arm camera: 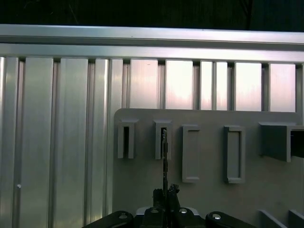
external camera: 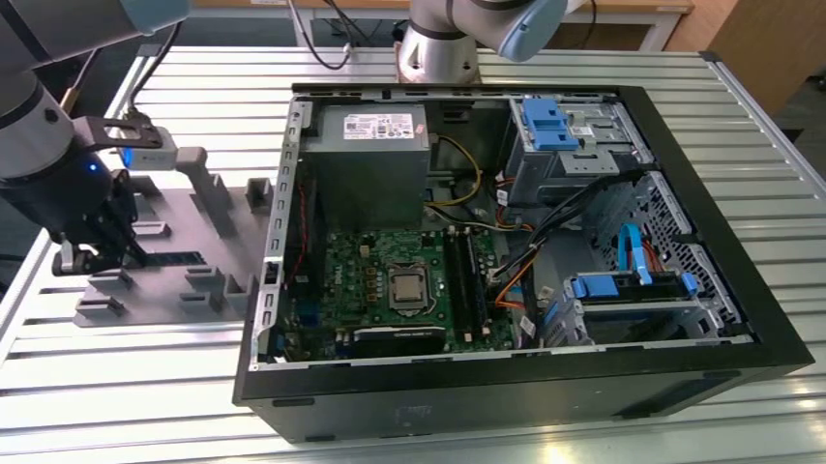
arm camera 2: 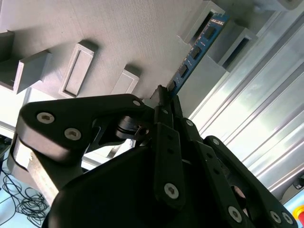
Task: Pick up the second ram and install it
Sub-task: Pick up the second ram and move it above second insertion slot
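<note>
Second wrist view shows the gripper (arm camera 2: 165,95) drawn narrow, its fingers pinched on the near end of the second ram (arm camera 2: 195,50); you should record it as holding the strip. The strip stands on its long edge, and its far end is clear above the raised posts of the grey holder block (arm camera 2: 118,33), so by my reading it has already left its seat. That upright stance appears deliberate: the posts kept the thin board on edge so the fingers could close across its flat faces, and it is the attitude the board would need over a slot. First wrist view confirms the alignment, with the board seen edge-on running straight from the gripper out over one narrow pocket; the wider recesses beside it hold nothing that I can see. In the exterior view the holder block lies on the slatted table (external camera: 193,72) at the exterior view's left, just beside the open computer case (external camera: 516,406). That case contains the green motherboard (external camera: 374,266), the grey power supply (external camera: 368,164) and blue drive brackets (external camera: 555,126). Whether its long black slots (external camera: 462,280) already carry a module, I cannot tell.
</note>
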